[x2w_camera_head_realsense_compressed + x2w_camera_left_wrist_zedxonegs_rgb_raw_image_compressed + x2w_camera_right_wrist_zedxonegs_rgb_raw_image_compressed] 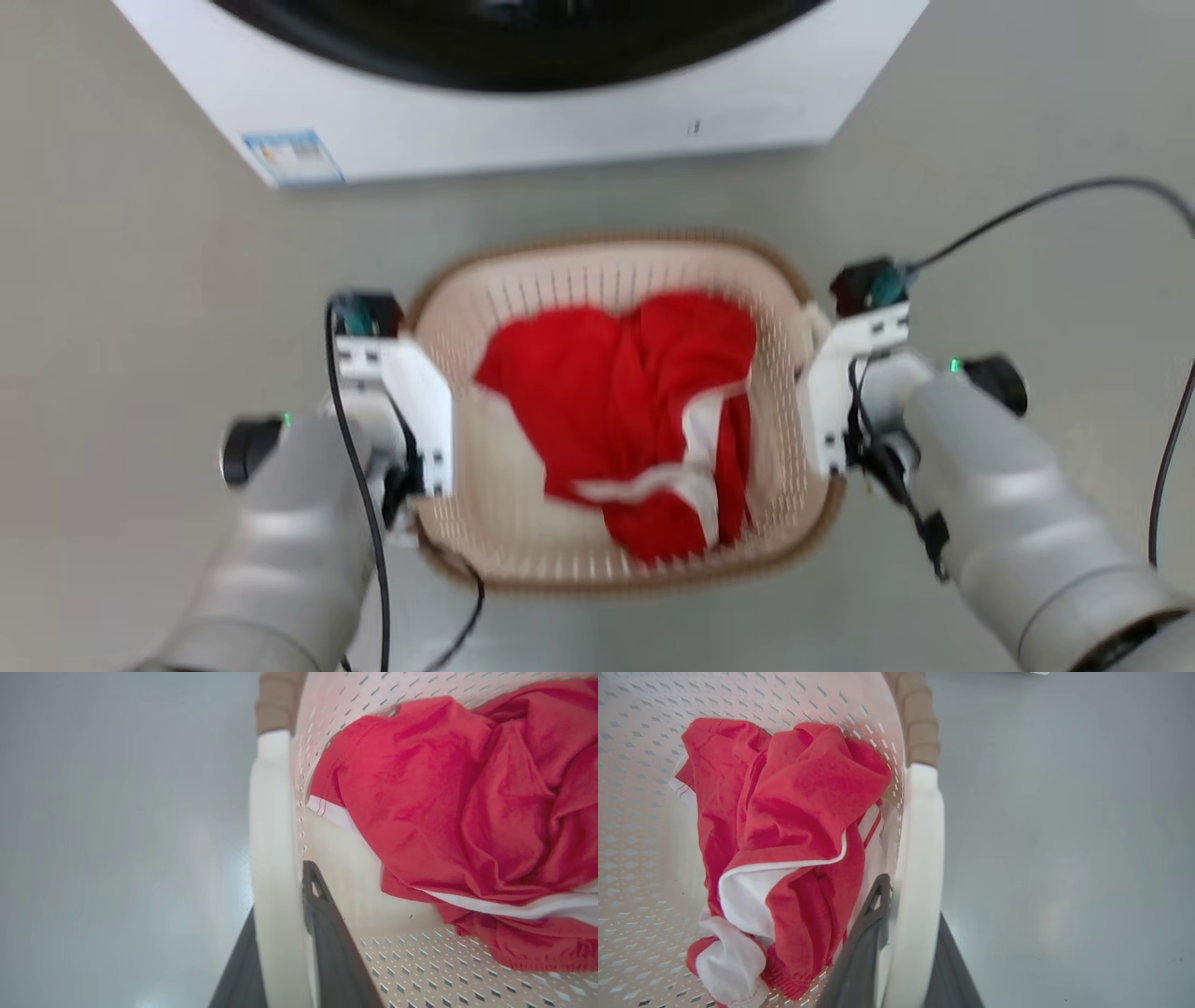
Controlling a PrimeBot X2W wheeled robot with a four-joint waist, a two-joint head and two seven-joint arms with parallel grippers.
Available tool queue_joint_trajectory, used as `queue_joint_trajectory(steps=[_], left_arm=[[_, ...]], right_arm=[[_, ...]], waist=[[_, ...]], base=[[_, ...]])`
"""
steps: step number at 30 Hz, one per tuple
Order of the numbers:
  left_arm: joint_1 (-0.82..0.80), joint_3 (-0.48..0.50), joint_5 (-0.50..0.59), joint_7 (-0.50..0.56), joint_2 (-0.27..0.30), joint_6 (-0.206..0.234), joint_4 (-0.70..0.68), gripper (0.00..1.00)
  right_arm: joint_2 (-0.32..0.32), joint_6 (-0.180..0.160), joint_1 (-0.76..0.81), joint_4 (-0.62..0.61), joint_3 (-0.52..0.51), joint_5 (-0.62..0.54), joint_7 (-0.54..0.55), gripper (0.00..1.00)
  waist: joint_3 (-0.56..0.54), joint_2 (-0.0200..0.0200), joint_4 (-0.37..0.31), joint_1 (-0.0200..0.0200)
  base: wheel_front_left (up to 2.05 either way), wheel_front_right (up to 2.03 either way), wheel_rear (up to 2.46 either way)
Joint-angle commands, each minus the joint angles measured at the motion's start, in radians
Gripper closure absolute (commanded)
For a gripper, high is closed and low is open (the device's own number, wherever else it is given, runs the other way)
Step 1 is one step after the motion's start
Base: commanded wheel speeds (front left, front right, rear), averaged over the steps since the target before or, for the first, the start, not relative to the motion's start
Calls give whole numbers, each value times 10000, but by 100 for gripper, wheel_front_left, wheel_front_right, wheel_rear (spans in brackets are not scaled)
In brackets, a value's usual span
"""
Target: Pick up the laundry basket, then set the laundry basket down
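At laundry basket [607,245] sides — left hand [280,896], right hand [913,900] clamped on white handles [273,812], seemingly tight.

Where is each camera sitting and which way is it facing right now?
Head view: on the robot's head, facing down at the laundry basket before the washer; left forearm and right forearm show.
Left wrist view: on the left wrist, facing along the left end effector, clamped astride the left handle.
Right wrist view: on the right wrist, right end effector astride the right handle.
Shared: all three see the red garment.
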Motion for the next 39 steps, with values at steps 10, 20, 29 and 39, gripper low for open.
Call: queue_joint_trajectory(steps=[10, 20, 29, 39], left_arm=[[1903, -93, -346, 632, 114, 56, -113, 100], [2853, -360, -1026, 1307, 87, -256, -252, 100], [3144, -869, -1670, 1814, 85, -277, -535, 100], [3152, -1314, -2068, 1825, 84, -157, -622, 100]], right_arm=[[114, 73, 1611, -561, 1179, 777, 994, 100], [114, 73, 2231, -784, 1894, 1485, 1657, 100], [114, 73, 2368, -785, 2289, 1946, 1862, 100], [114, 73, 2331, -862, 2643, 2303, 1880, 100]], waist=[[-2990, 0, -212, 0], [-4377, 0, -176, 0], [-4787, 0, -159, 0], [-4840, 0, -221, 0]], base=[[0, 0, 0], [0, 0, 0], [0, 0, 0], [0, 0, 0]])
